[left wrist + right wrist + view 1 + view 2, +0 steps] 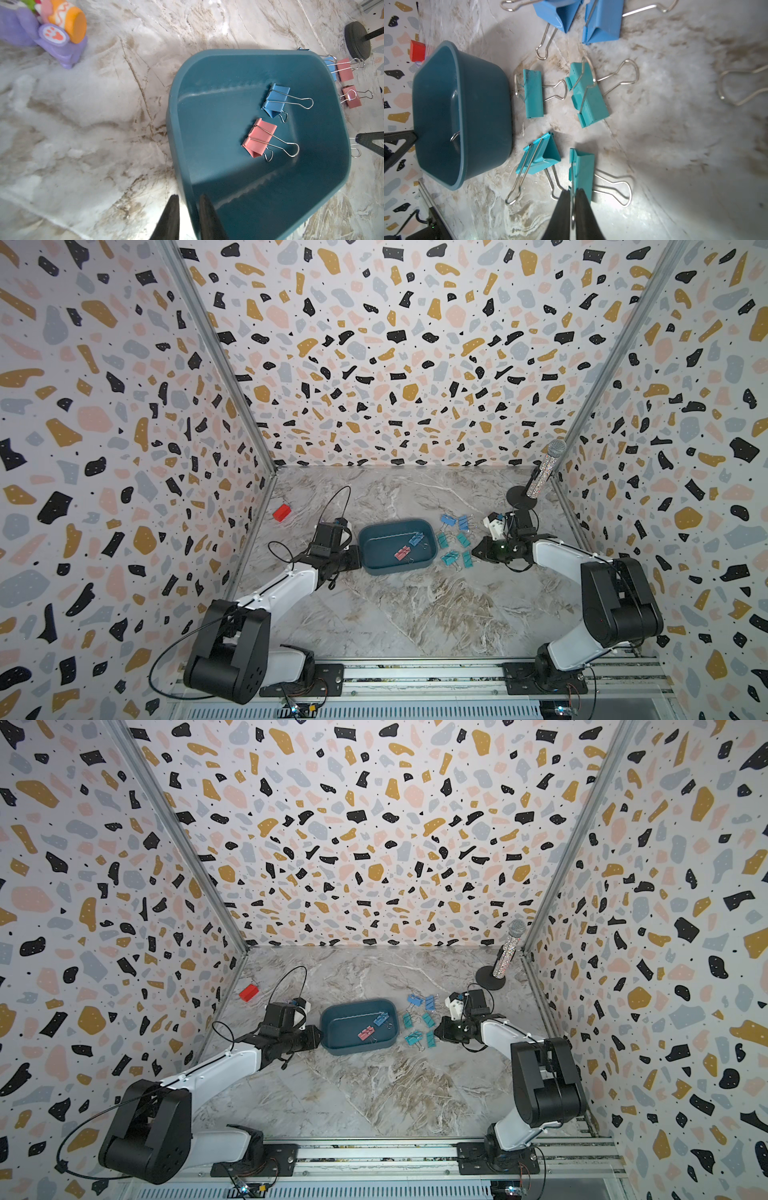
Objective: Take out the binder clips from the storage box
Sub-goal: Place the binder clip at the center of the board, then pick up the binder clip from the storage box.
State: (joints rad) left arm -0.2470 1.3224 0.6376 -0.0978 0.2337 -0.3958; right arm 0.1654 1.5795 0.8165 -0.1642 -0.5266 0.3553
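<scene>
In both top views the storage box (380, 549) (343, 1031) sits mid-table. A pink clip (402, 552) and a blue clip (416, 539) lie on its floor. The other binder clips (449, 558) are scattered on the table at its 3 o'clock, with a red block (281, 513) well apart at 10 o'clock. The left gripper (356, 558) meets the box's 9 o'clock wall. In the left wrist view its fingers (209, 220) are closed over that rim, one inside and one outside. The two clips inside look light, stiff and slick, so their raised wire loops seem the best hold. The walls are low and the floor nearly bare, leaving an open reach. In the right wrist view the right gripper (572, 216) has its fingers nearly together around the wire handle of a teal clip (583, 172) lying on the table. Whether they pinch it cannot be told. Other clips crowd close beside it.
</scene>
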